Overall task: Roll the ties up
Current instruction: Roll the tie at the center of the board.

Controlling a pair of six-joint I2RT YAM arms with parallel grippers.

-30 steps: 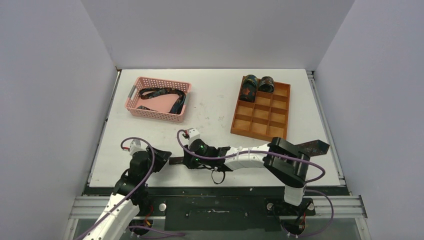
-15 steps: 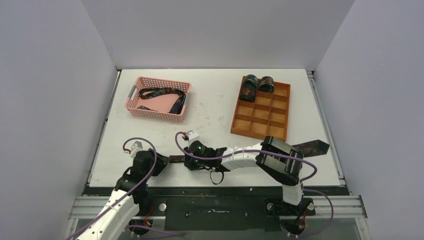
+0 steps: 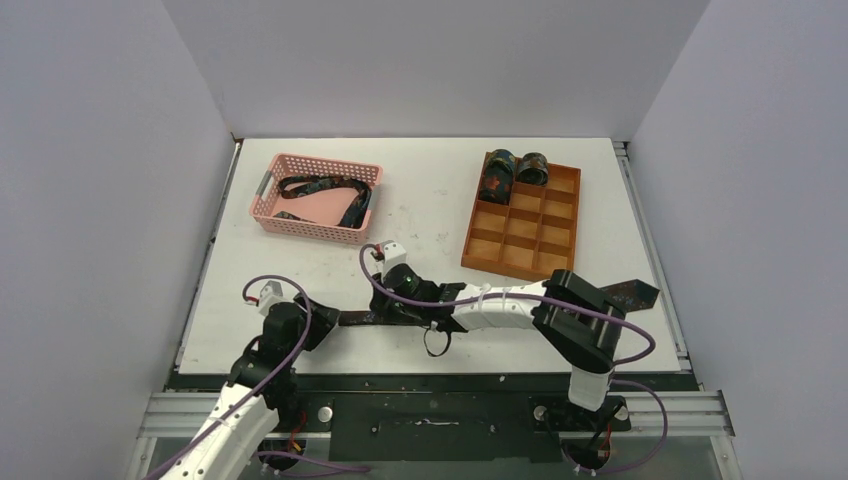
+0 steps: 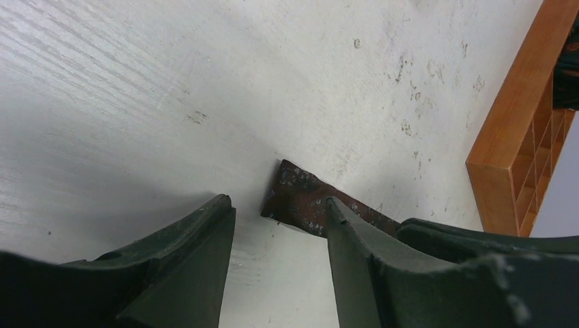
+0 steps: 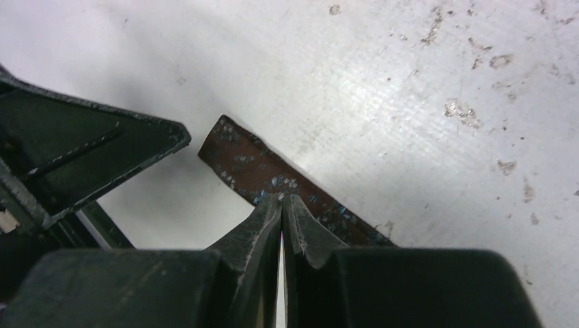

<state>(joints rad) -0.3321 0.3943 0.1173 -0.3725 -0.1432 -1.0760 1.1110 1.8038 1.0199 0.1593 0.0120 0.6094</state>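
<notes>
One dark speckled tie lies flat along the table's near edge. Its wide pointed end (image 3: 632,293) is at the right and its narrow end (image 3: 355,318) at the left. My left gripper (image 3: 325,325) is open, and its jaws (image 4: 276,203) stand just short of the narrow end (image 4: 300,198). My right gripper (image 3: 385,314) is shut, with its tips (image 5: 282,198) raised above the tie (image 5: 252,167) a little back from that end. Two rolled ties (image 3: 497,175) (image 3: 532,168) stand in the far cells of the wooden tray (image 3: 520,262).
A pink basket (image 3: 268,222) at the far left holds more loose ties (image 3: 322,187). The tray's corner shows in the left wrist view (image 4: 509,171). My left gripper's finger (image 5: 89,150) shows close by in the right wrist view. Purple cables loop over both arms.
The right wrist has shifted slightly up and to the right, uncovering more of the tie's narrow end. The left gripper has barely moved.
</notes>
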